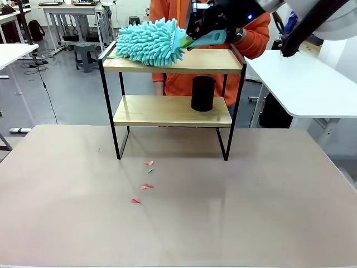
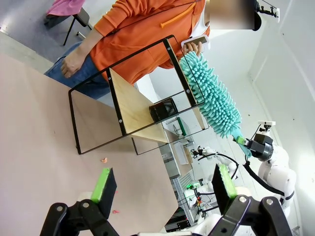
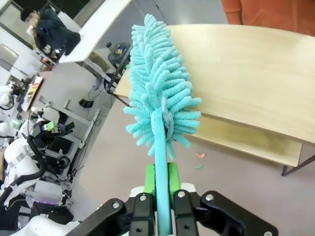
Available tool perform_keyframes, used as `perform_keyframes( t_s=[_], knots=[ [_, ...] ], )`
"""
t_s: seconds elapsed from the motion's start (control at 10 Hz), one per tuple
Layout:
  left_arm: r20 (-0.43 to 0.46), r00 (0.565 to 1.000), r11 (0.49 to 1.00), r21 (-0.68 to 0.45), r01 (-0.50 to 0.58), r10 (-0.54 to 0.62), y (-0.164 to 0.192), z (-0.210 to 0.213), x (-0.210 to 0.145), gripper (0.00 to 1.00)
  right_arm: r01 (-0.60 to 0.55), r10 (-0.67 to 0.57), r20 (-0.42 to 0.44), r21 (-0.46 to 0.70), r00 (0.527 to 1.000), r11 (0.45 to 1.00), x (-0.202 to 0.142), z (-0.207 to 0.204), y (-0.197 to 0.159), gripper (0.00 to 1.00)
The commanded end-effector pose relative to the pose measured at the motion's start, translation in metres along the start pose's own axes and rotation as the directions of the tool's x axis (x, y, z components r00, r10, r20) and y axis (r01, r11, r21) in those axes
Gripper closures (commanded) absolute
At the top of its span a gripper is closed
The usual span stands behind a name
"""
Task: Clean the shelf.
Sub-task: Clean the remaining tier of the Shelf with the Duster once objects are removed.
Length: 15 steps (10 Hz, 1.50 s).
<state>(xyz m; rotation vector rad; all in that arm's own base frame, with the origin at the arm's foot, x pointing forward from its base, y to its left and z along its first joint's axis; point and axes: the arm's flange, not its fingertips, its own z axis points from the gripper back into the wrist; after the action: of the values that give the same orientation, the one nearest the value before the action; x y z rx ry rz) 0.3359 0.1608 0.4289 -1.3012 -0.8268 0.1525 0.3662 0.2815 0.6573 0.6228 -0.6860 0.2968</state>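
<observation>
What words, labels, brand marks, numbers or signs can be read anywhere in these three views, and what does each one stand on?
No text can be read in any of the three views.
The shelf, teal duster, black canister and table show no print at all.
The background lab equipment may carry labels, but it is too small and blurred to read.

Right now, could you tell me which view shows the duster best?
Front view: the duster lies on the shelf's top board, handle in the right claw. Left wrist view shows it distant, tilted; right wrist view foreshortens it.
</observation>
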Motion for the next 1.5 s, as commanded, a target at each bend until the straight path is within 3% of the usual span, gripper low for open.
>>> perform_keyframes(
  t_s=[0.0,0.2,0.3,0.6,0.8,1.2,1.3,1.4],
  knots=[
    [0.000,1.000,1.000,-0.015,0.020,-0.020,-0.001,0.000,-0.003,0.00,-0.031,0.031,-0.039,0.018,0.999,0.999,-0.004,0.004,0.003,0.87],
    [0.000,1.000,1.000,-0.015,0.020,-0.020,-0.001,0.000,-0.003,0.00,-0.118,0.121,-0.068,0.050,0.990,0.992,-0.009,0.028,-0.001,0.87],
    [0.000,1.000,1.000,-0.015,0.020,-0.020,-0.001,0.000,-0.003,0.00,-0.167,0.188,-0.162,0.135,0.969,0.977,-0.014,0.053,-0.008,0.87],
    [0.000,1.000,1.000,-0.015,0.020,-0.020,-0.001,0.000,-0.003,0.00,-0.181,0.249,-0.281,0.249,0.927,0.952,-0.039,0.141,-0.042,0.87],
    [0.000,1.000,1.000,-0.015,0.020,-0.020,-0.001,0.000,-0.003,0.00,-0.098,0.176,-0.271,0.279,0.946,0.955,-0.053,0.173,-0.067,0.87],
    [0.000,1.000,1.000,-0.015,0.020,-0.020,-0.001,0.000,-0.003,0.00,0.030,0.058,-0.272,0.306,0.960,0.952,-0.055,0.175,-0.094,0.87],
    [0.000,1.000,1.000,-0.015,0.020,-0.020,-0.001,0.000,-0.003,0.00,0.086,-0.019,-0.236,0.277,0.972,0.957,-0.051,0.187,-0.113,0.87],
    [0.000,1.000,1.000,-0.015,0.020,-0.020,-0.001,0.000,-0.003,0.00,0.215,-0.179,-0.136,0.337,0.974,0.917,-0.049,0.223,-0.152,0.87]
  ],
)
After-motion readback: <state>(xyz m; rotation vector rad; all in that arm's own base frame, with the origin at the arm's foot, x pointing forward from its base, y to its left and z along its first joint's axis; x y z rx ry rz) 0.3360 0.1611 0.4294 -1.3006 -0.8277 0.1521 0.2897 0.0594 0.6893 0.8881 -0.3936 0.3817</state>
